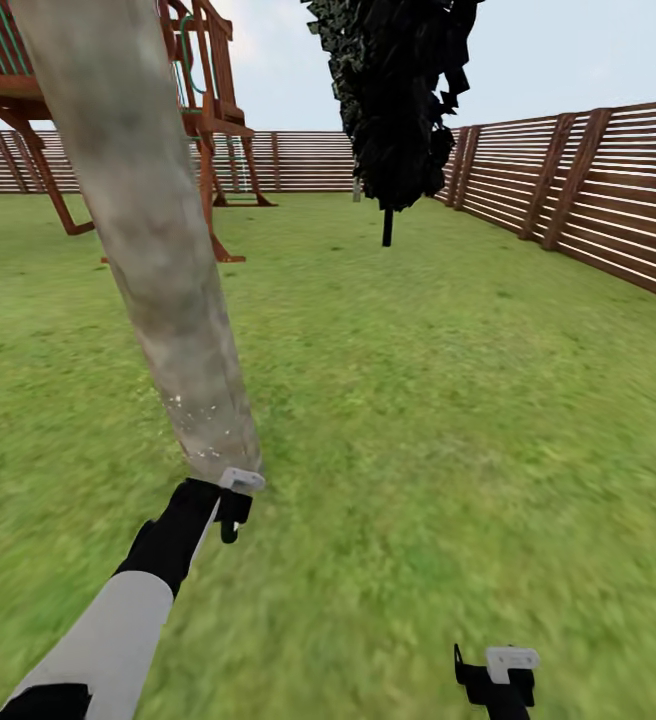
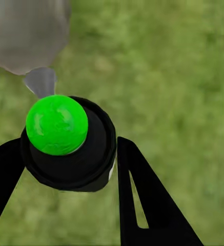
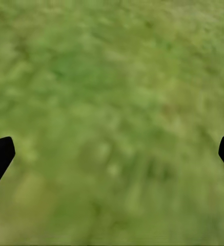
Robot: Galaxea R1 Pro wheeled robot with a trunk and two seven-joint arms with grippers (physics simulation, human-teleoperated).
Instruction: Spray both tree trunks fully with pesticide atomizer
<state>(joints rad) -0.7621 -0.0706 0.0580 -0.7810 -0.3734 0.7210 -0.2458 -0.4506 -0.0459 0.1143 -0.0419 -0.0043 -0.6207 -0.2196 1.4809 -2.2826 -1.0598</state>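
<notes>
Fenced lawn point(image 1: 448, 420); left gripper point(image 2: 65, 159) clamps atomizer point(image 2: 58, 125) beside trunk point(image 1: 153, 240); right gripper point(image 3: 112, 154) spread, empty.

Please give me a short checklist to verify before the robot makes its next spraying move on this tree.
1. Sprayer between the left gripper fingers: ok.
2. Nozzle pointing at the tree trunk: ok, trunk base right ahead of it.
3. Pale specks on the trunk: ok low down only.
4. Upper trunk covered: not ok, it looks bare.
5. Right gripper free, fingers apart over the grass: ok.
6. Second tree sprayed: cannot tell.
</notes>
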